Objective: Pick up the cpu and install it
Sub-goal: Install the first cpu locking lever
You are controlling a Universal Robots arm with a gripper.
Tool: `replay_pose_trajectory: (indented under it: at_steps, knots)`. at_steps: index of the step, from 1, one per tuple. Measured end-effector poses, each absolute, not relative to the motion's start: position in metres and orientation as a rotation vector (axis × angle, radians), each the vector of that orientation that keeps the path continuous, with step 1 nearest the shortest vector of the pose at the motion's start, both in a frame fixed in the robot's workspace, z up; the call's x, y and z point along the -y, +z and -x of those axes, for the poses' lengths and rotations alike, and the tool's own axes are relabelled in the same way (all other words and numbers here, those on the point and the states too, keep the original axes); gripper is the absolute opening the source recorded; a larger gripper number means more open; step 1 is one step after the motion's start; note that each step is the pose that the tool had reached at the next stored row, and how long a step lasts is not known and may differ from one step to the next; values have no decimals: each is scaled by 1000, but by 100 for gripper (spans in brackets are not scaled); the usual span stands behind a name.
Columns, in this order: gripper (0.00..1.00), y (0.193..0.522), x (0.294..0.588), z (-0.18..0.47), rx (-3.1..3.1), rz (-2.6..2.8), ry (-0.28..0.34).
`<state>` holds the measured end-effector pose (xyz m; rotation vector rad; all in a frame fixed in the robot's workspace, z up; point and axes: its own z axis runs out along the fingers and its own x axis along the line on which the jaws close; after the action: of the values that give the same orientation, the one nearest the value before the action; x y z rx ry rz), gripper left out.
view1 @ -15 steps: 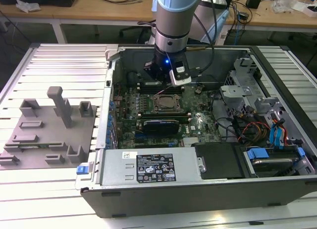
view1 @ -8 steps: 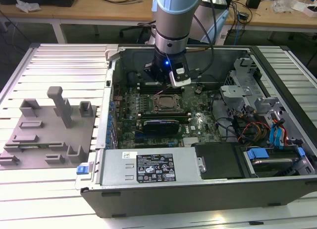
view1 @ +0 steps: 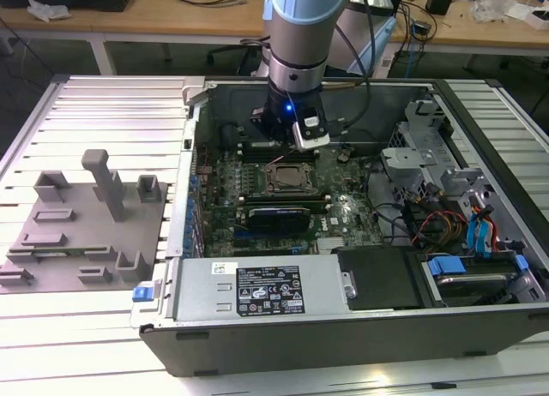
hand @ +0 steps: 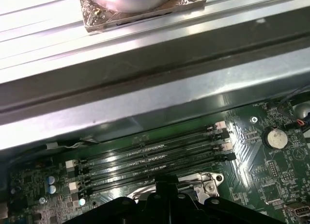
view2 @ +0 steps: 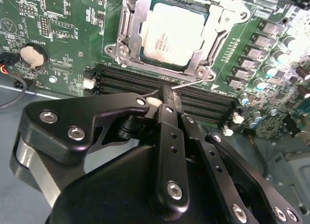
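Observation:
The cpu (view2: 169, 32), a flat square chip with a silver-white top, lies inside the metal socket frame (view2: 128, 37) on the green motherboard. In the exterior view the arm reaches down into the open computer case, and my gripper (view1: 285, 149) hangs just behind the socket (view1: 287, 178). In the second wrist view my gripper (view2: 166, 90) is shut with nothing in it, its tip over the black memory slots (view2: 121, 78) beside the socket. In the first wrist view the gripper (hand: 167, 190) stands in front of the frame's shiny edge (hand: 208, 181).
A grey fixture plate (view1: 86, 233) with blocks and posts lies outside the case at the exterior view's left. The power supply (view1: 257, 293) fills the case's front. Drive cages and cables (view1: 446, 207) crowd the exterior view's right. A coin battery (view2: 31, 56) sits nearby.

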<state>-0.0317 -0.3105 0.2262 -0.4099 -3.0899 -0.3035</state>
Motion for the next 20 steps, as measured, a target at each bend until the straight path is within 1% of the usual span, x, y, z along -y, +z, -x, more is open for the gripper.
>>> replay_pose_trajectory:
  at_steps: [15, 20]
  knots:
    - [11, 220, 310, 24, 3081, 534, -290]
    - [11, 218, 310, 24, 3069, 647, -279]
